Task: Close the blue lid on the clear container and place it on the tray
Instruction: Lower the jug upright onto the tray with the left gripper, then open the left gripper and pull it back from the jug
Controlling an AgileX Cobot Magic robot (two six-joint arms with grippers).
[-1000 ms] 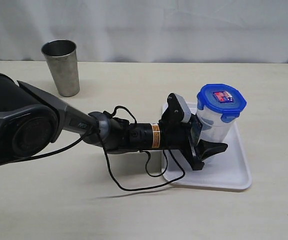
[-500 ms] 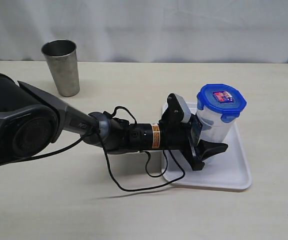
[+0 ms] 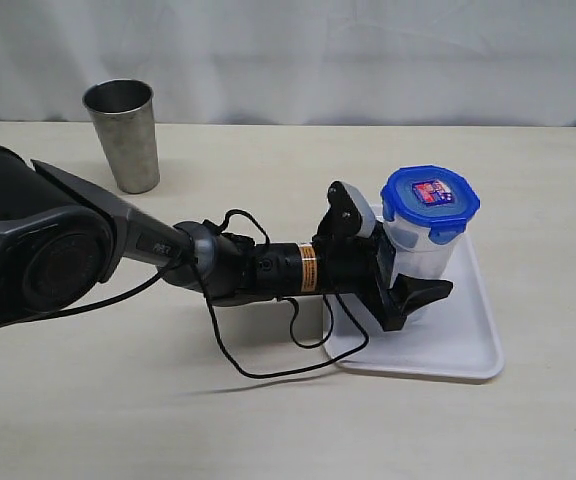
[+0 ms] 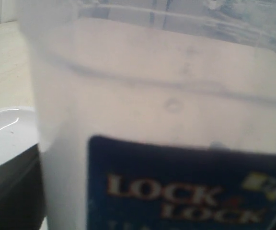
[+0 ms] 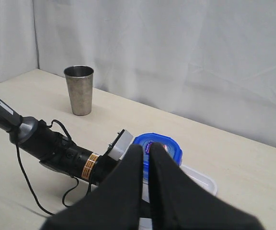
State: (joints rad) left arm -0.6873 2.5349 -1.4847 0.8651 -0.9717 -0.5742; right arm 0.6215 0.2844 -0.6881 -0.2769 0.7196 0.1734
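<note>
So here's how we read it: the clear container (image 3: 418,250) stands upright, long axis vertical, over the middle part of the tray (image 3: 458,345). The blue lid (image 3: 430,195) is on top, and its flaps look folded down. Our left gripper (image 3: 413,272) comes in flat from the left. Its jaws sit either side of the container's lower body, apparently opening to let it go, and the left wrist camera shows mostly clear wall and label. We can't tell if the base touches the tray, since the near jaw hides it. The right gripper (image 5: 146,149) hangs above the scene, jaws nearly together with nothing in them. Pulling clear would mean backing out leftward over the tray rim. There's plenty of bare bench (image 3: 118,400) that way, and the steel cup (image 3: 121,135) is well apart at far left.
</note>
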